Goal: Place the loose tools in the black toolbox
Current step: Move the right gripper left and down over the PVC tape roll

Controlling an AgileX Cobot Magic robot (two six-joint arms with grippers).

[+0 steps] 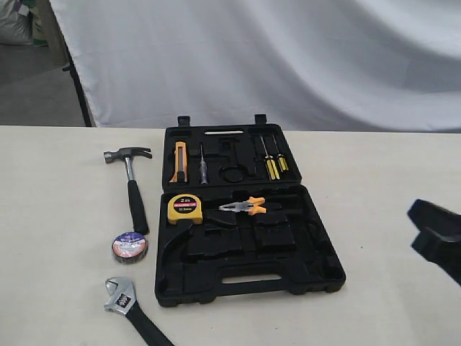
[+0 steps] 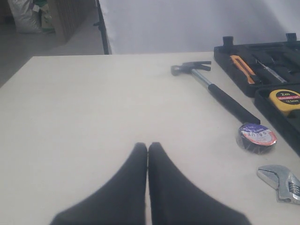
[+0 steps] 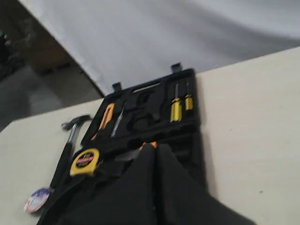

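Mid-tabletop (image 1: pixel 57 252), the large black moulded plastic toolbox (image 1: pixel 320 277) is lying open. Lid is resting flat on far side, base w/ slot handle on near side, long axis running left-right in ext. view. A yellow tape measure (image 1: pixel 185 208) and orange-handled pliers (image 1: pixel 245 207) are sitting in the base's far recesses.

All three loose tools are lying outside, left of the box.
- The steel claw hammer with black handle (image 1: pixel 133 194) is lying w/ long axis running far-to-near. Head is at far end, claw pointing toward the lid, grip end leaning slightly right.
- The small black tape roll with bluish label (image 1: pixel 130 246) is lying flat, label up, just beside the hammer's grip end; touching or not, can't tell.
- The silver adjustable wrench with black handle (image 1: pixel 126 299) is lying nearer still. Jaw end is pointing far-left, handle slanting near-right & running out of frame.

The left gripper (image 2: pixel 148 146) is hanging over bare tabletop, fingers pressed together, holding nothing, well apart from the tools. The right gripper (image 3: pixel 155 146) is closed & empty too, sitting right of the box, apart from it.
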